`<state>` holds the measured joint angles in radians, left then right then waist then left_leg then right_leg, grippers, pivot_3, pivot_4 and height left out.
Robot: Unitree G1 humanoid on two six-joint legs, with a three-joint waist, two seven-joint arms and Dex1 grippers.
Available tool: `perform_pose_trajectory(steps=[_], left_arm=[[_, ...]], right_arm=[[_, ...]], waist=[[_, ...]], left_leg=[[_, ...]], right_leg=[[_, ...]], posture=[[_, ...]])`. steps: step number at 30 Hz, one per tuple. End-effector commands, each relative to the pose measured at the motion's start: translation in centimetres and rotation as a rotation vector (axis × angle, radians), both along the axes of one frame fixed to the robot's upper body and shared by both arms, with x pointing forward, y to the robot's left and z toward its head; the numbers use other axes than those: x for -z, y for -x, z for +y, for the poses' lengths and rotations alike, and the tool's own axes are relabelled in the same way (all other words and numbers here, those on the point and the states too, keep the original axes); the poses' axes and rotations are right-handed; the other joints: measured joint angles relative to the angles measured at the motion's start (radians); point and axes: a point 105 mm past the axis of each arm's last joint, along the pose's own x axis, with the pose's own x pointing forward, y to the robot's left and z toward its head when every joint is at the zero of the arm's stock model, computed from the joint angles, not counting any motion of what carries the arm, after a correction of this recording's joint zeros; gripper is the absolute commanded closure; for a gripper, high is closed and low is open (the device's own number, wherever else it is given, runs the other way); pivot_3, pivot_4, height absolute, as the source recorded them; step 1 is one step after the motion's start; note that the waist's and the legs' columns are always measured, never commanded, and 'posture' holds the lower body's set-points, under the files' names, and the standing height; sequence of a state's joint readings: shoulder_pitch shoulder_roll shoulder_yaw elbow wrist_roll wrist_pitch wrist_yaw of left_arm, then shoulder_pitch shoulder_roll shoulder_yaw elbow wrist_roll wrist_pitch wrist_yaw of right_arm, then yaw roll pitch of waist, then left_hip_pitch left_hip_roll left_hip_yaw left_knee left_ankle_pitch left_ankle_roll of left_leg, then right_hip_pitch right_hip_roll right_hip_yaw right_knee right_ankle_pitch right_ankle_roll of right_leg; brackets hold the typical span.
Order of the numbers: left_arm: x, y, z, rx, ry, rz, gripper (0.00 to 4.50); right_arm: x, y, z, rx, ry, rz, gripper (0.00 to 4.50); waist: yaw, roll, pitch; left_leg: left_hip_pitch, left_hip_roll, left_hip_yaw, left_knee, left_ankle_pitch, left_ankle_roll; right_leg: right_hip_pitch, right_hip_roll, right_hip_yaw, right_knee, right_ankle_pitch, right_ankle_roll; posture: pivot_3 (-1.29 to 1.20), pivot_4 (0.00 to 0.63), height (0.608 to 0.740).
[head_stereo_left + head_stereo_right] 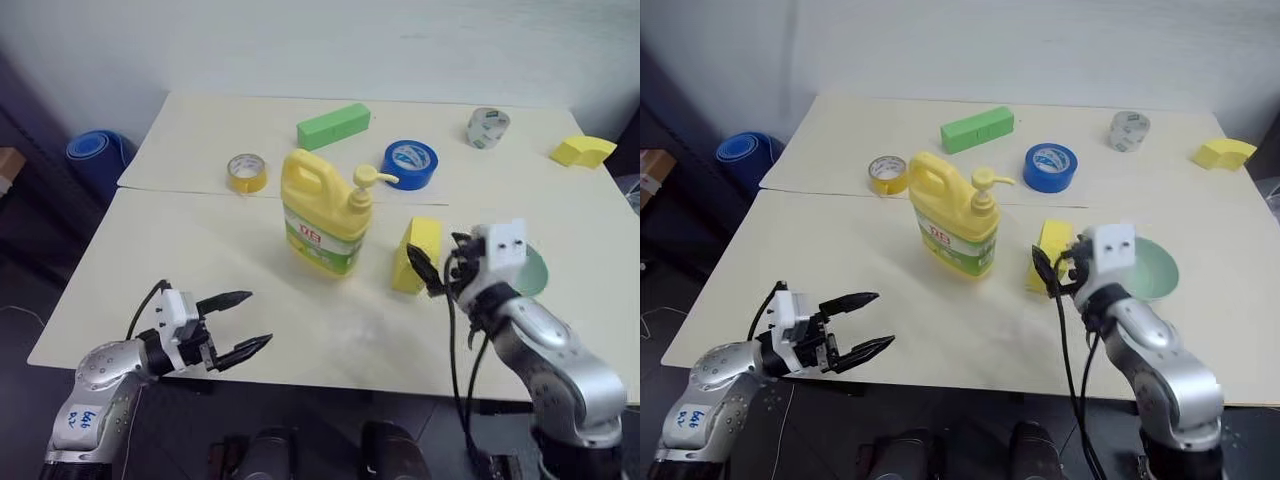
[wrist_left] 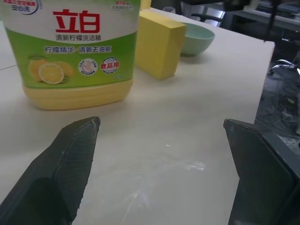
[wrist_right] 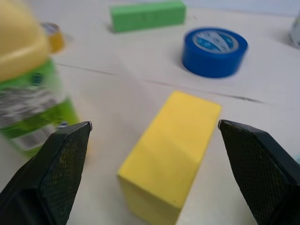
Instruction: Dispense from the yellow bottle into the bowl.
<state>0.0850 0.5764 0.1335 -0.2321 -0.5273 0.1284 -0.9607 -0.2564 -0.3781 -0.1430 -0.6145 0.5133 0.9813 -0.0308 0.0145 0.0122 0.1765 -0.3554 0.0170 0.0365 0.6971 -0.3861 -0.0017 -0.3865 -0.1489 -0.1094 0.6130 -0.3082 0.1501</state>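
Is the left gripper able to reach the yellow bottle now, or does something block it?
Probably yes. The left gripper is open and bare table lies between it and the yellow bottle. The yellow block stands on the bottle's far side.

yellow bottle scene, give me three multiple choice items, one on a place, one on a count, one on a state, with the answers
1. What stands between the yellow bottle and the bowl?
A. a yellow foam block
B. the blue tape roll
C. the green block

2. How many tape rolls lie on the table?
A. one
B. three
C. five

3. How does the left gripper stand?
A. shut on the bottle's handle
B. open and holding nothing
C. shut on a tape roll

Answers:
1. A: the yellow foam block stands on the table between bottle and bowl.
2. B: a yellow tape roll, a blue tape roll and a clear tape roll lie at the far side.
3. B: its fingers are spread apart short of the bottle, with only table between them in the left wrist view.
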Motion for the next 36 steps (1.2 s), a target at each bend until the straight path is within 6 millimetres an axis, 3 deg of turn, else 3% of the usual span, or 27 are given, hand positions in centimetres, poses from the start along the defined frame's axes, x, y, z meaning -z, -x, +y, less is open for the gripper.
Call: perform_pose_trajectory(steps=[1,4,12,15,21,25,29,36], left_arm=[[-0.7,0.5,-1.3,0.06,-0.001,-0.042,0.03],[-0.8,0.7,-1.9,0.073,-0.002,-0.05,0.03],[-1.0,0.9,-2.2,0.057,0.003,-0.056,0.03],[-1.0,1.0,-2.2,0.053,0.001,-0.055,0.0],[-0.9,0.7,-2.4,0.048,0.004,-0.061,0.0],[-0.9,0.5,-2.5,0.046,0.002,-0.067,0.0],[-1.0,0.3,-2.4,0.043,-0.001,-0.076,0.0],[-1.4,-0.2,-2.4,0.048,0.025,-0.082,0.0]], right_arm=[[0.6,-1.3,-0.2,0.115,0.031,0.068,0.0],[1.4,-2.2,-0.3,0.184,0.049,0.109,0.0],[3.2,-3.5,1.4,0.166,-0.068,0.237,0.0],[3.3,-3.5,1.8,0.149,-0.103,0.268,0.52],[3.4,-3.4,1.6,0.153,-0.133,0.297,2.14],[2.8,-3.4,1.3,0.163,-0.173,0.282,2.55],[-0.4,-3.4,0.9,0.083,-0.282,0.162,2.6],[-8.1,-1.6,-6.5,0.04,-0.485,-0.088,2.62]], waist=[[-0.002,0.0,0.0],[-0.009,0.0,0.0],[-0.023,-0.001,-0.001],[-0.019,-0.001,-0.001],[-0.019,-0.002,-0.002],[-0.019,-0.002,-0.002],[-0.018,-0.002,-0.001],[-0.019,0.001,0.0]], left_leg=[[0.0,0.0,0.0,0.0,0.0,0.0],[-0.001,0.0,0.003,0.0,0.0,0.0],[0.0,0.0,0.003,0.0,0.0,-0.001],[0.0,0.0,0.003,0.0,0.0,-0.001],[0.0,0.0,0.003,0.0,0.0,-0.001],[0.0,0.0,0.003,0.0,0.0,-0.001],[-0.001,0.0,0.003,0.0,0.0,-0.001],[-0.003,0.0,0.003,0.0,0.0,-0.001]], right_leg=[[-0.001,0.0,0.0,0.0,0.0,0.0],[-0.003,0.0,0.001,0.001,0.0,0.0],[-0.004,0.0,0.002,0.006,0.0,0.0],[-0.004,0.0,0.003,0.006,0.0,0.0],[-0.004,0.0,0.003,0.006,0.0,0.0],[-0.004,0.0,0.003,0.006,0.0,0.0],[-0.004,0.0,0.003,0.006,0.0,0.0],[-0.007,0.0,0.003,0.006,0.0,0.0]], posture=[[0.0,0.15,0.74],[0.0,0.15,0.74],[0.0,0.15,0.74],[0.0,0.15,0.74],[0.0,0.15,0.74],[0.0,0.15,0.74],[0.0,0.15,0.74],[0.0,0.15,0.74]])
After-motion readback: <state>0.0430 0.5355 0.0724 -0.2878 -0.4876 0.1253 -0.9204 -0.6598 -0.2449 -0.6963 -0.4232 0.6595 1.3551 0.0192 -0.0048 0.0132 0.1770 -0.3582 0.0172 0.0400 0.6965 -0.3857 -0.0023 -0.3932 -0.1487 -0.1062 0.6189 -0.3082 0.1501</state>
